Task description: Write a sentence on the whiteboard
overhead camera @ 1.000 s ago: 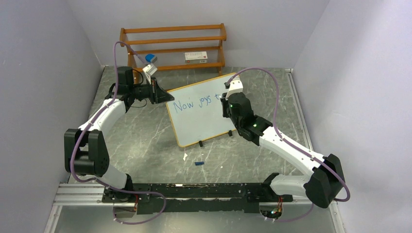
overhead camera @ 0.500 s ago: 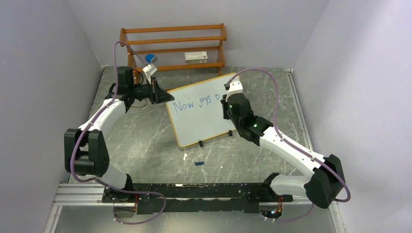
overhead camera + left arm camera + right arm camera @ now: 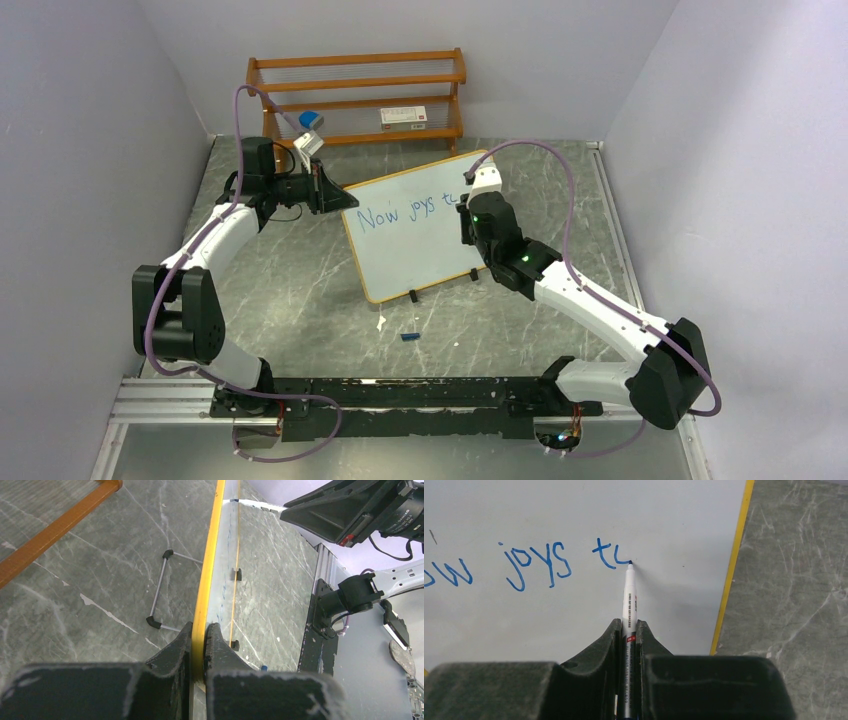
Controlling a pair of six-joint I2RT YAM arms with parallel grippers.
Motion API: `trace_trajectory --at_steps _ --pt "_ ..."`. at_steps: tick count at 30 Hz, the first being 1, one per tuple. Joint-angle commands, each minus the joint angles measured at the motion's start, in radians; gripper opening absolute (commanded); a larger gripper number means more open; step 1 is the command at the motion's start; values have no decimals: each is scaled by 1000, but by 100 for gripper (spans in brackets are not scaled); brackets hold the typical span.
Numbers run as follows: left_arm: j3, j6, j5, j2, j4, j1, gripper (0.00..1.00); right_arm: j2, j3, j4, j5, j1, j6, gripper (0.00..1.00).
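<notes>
Right gripper [image 3: 628,625]: jaws closed on one blue-ink marker [image 3: 629,587], barrel clamped between the fingers and pointing straight out ahead. Its tip is touching the whiteboard [image 3: 684,515], at the end of a short curved stroke just after a "t".

Left gripper [image 3: 199,630]: jaws pinched on the board's yellow-orange frame, at its far-left corner as seen from above. The frame edge runs straight away from between the fingers.

Counts: 2 arms, 2 grippers, 1 marker, 1 board, 1 rack.

The whiteboard sits mid-table, turned at an angle, propped up rather than flat. It has two small black feet on its near edge [image 3: 412,296] and a thin wire stand [image 3: 160,592] behind it.

The sentence [image 3: 405,214] is one row of blue lettering along the upper part of the board: "Now joys t" plus the stroke in progress. From above, the right wrist covers the end of that row. The rest of the board face is blank.

Wooden shelf rack [image 3: 357,80] stands against the far wall, behind the board. It holds 2 items: a small blue thing [image 3: 309,118] at the left, just behind the left wrist, and a flat white box [image 3: 404,115] towards the right. Can't tell what either one is.

On the grey marble-look table [image 3: 300,290], near side of the board: 1 small blue piece [image 3: 409,337] and 1 tiny white bit [image 3: 381,322], both clear of the board and the arms.
</notes>
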State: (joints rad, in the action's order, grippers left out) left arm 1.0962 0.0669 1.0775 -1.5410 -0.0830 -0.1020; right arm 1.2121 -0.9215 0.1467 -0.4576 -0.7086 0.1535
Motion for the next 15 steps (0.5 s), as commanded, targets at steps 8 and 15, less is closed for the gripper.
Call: trace_trajectory --at_steps 8,15 --pt "-46 -155 -162 -62 -108 -42 5 0 -3 -67 -11 12 -11 0" --pt "-47 -156 -163 -62 -108 -42 5 12 -10 -77 2 13 -15 0"
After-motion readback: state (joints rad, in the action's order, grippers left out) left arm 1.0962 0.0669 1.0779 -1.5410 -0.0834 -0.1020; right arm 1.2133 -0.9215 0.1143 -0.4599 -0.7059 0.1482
